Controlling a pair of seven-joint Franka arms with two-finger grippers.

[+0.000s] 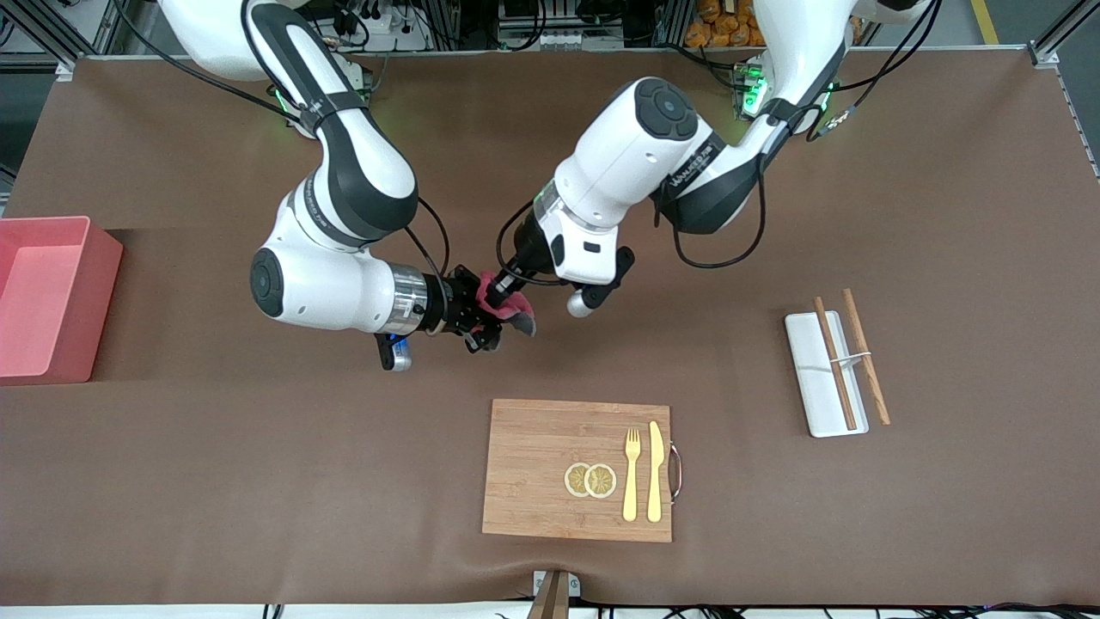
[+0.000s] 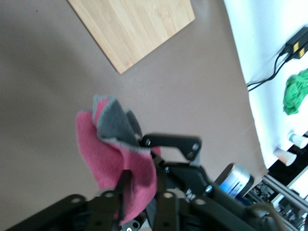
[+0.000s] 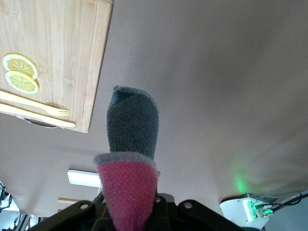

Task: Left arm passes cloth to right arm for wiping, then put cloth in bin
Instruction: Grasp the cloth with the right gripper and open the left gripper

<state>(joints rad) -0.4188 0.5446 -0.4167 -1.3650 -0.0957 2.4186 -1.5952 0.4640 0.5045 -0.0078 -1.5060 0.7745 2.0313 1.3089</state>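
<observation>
now the two grippers meet in the air over the bare table, between the arms' bases and the board [image 1: 577, 469]. the cloth [image 1: 507, 303] hangs between them, pink face up and grey end drooping down. the right gripper [image 1: 481, 320] is clamped together on the pink part; its wrist view shows the cloth [image 3: 131, 159] coming straight out from its jaws. the left gripper [image 1: 503, 288] touches the same fold from above, and i cannot tell if its fingers [image 2: 173, 143] are apart or not. the bin [image 1: 51, 297] stands well apart, at the right arm's end of the table. i think the right arm is the nearer one to carry the cloth toward the board for wiping.
</observation>
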